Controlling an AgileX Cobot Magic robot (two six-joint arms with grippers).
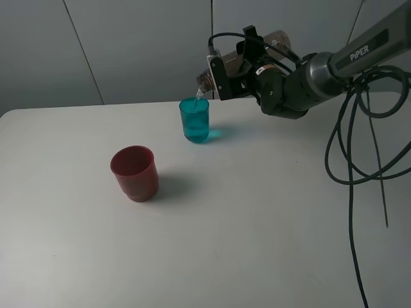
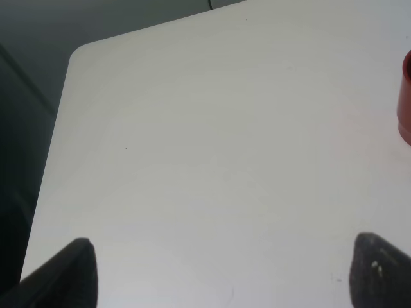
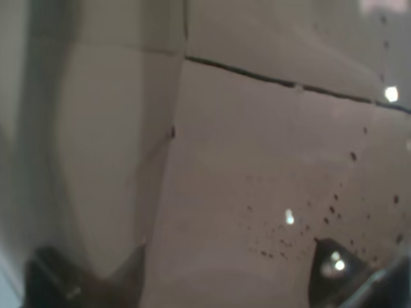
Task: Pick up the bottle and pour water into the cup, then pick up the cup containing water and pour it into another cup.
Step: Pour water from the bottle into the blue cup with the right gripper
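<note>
My right gripper point(image 1: 239, 69) is shut on the smoky grey-brown bottle point(image 1: 275, 41), tipped almost flat with its neck point(image 1: 204, 80) over the teal cup point(image 1: 194, 120). A thin stream of water runs from the neck into the cup. The teal cup stands upright at the back middle of the table. The dark red cup point(image 1: 135, 173) stands upright nearer the front left; its edge shows in the left wrist view point(image 2: 404, 106). The bottle's wall point(image 3: 212, 179) fills the right wrist view. My left gripper point(image 2: 218, 276) is open over bare table, with only its fingertips point(image 2: 77, 269) in sight.
The white table point(image 1: 257, 231) has a rounded far left corner point(image 2: 80, 54). Black cables point(image 1: 353, 154) hang from the right arm over the table's right side. A grey wall stands behind the table.
</note>
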